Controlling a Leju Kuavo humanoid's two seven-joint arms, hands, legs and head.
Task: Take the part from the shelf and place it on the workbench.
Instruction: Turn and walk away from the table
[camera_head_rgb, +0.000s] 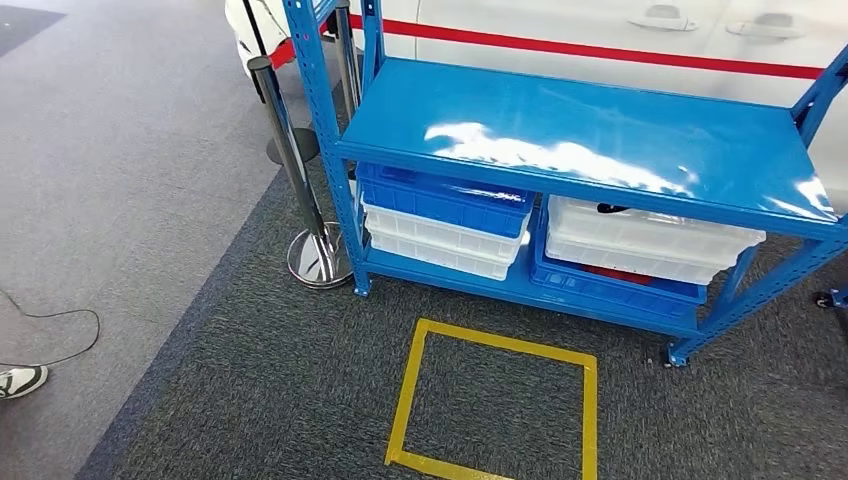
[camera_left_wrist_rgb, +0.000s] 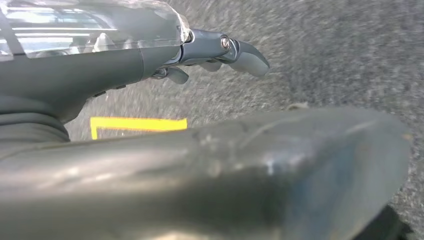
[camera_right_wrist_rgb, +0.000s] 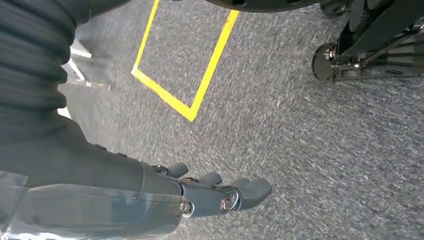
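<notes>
The blue metal shelf (camera_head_rgb: 590, 130) stands ahead, its top board bare and shiny. On the lower board, a blue bin (camera_head_rgb: 445, 200) sits on white bins (camera_head_rgb: 440, 245) at the left. At the right, white bins (camera_head_rgb: 650, 235) sit on a blue bin (camera_head_rgb: 615, 288). A small dark part (camera_head_rgb: 612, 208) peeks out at the rim of the right white bin. My left hand (camera_left_wrist_rgb: 220, 52) hangs over the grey carpet, fingers stretched out and holding nothing. My right hand (camera_right_wrist_rgb: 220, 192) also hangs empty above the carpet, fingers apart.
A yellow tape square (camera_head_rgb: 497, 345) marks the carpet in front of the shelf. A chrome stanchion post (camera_head_rgb: 300, 180) stands by the shelf's left leg. A white car with a red stripe (camera_head_rgb: 600, 30) is behind. A person's shoe (camera_head_rgb: 20, 380) and a cable (camera_head_rgb: 60, 320) lie at the far left.
</notes>
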